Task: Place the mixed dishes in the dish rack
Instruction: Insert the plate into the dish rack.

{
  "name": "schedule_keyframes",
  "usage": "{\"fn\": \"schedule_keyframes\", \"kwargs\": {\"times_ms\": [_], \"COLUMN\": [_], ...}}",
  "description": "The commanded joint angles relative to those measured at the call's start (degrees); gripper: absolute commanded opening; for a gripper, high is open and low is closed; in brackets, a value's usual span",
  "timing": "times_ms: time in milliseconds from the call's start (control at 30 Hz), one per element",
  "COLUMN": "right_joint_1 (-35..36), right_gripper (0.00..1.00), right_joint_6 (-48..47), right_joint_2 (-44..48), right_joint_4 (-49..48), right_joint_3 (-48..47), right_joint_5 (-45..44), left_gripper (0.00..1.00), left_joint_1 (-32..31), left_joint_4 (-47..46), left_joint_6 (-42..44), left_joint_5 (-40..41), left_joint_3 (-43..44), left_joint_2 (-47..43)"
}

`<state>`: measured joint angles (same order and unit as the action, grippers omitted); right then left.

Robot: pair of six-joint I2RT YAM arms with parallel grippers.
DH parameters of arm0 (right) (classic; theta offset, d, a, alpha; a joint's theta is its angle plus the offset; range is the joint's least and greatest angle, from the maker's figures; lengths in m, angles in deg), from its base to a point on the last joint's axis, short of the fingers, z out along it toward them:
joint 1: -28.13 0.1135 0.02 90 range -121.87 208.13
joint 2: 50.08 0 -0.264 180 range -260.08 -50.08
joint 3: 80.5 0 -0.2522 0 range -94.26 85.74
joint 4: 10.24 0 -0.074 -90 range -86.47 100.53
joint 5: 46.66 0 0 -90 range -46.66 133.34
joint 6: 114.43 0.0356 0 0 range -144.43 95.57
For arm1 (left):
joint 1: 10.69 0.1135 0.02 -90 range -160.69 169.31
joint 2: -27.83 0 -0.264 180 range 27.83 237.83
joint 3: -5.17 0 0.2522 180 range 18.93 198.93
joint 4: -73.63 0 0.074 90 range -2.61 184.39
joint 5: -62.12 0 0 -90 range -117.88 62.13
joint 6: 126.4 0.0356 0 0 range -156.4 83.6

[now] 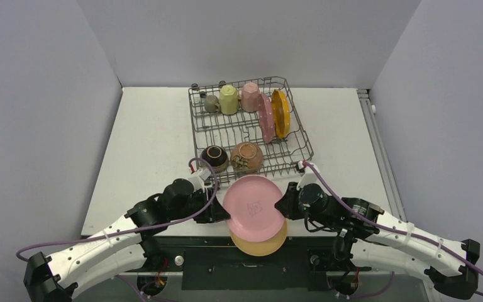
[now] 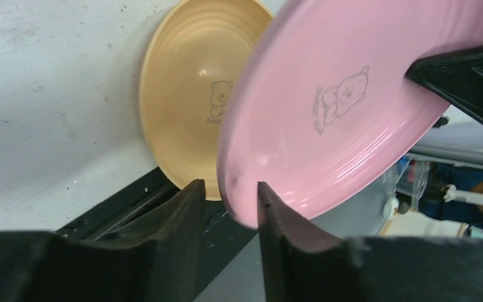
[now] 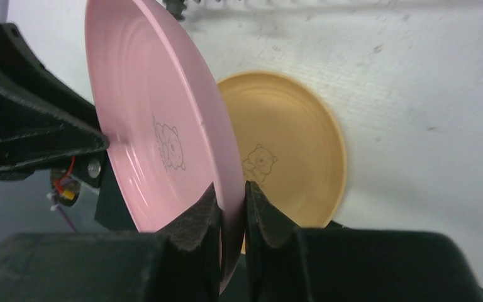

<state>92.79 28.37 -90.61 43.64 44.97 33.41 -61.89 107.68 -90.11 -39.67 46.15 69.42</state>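
Right claw [image 3: 229,189] pinches the pink plate [image 1: 253,207] tight, tilted above the counter's [image 1: 151,145] near edge. Left claw [image 2: 229,185] straddles its rim, grip unclear. Likely a handover; next comes slotting it upright into the rack [image 1: 304,129].

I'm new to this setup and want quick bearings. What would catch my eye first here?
A pink bear-print plate is held off the table at the near edge, its rim between the fingers of the left gripper and right gripper, above a tan bear-print plate. Beyond, the wire dish rack already holds mugs, bowls and upright plates.
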Motion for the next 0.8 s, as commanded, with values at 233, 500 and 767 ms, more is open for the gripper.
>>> {"fn": "schedule_keyframes", "kwargs": {"times_ms": [233,500,767], "right_joint_1": [-6.90,-9.30,-9.30], "right_gripper": [0.00,0.00,0.00], "right_joint_6": [-17.38,-30.72,-41.13], "right_joint_2": [-23.20,-50.43,-72.85], "right_joint_4": [11.36,15.88,14.91], "right_joint_3": [-36.23,-64.46,-87.85], "right_joint_5": [-24.78,-42.86,-54.90], "left_gripper": [0.88,0.97,0.96], "left_joint_1": [3.50,4.28,4.55], "left_joint_4": [19.72,21.31,19.17], "left_joint_6": [14.88,22.21,25.15], "left_joint_5": [16.18,16.60,14.02], "left_joint_3": [19.44,21.77,19.41], "left_joint_2": [-1.05,-2.88,-5.01]}}
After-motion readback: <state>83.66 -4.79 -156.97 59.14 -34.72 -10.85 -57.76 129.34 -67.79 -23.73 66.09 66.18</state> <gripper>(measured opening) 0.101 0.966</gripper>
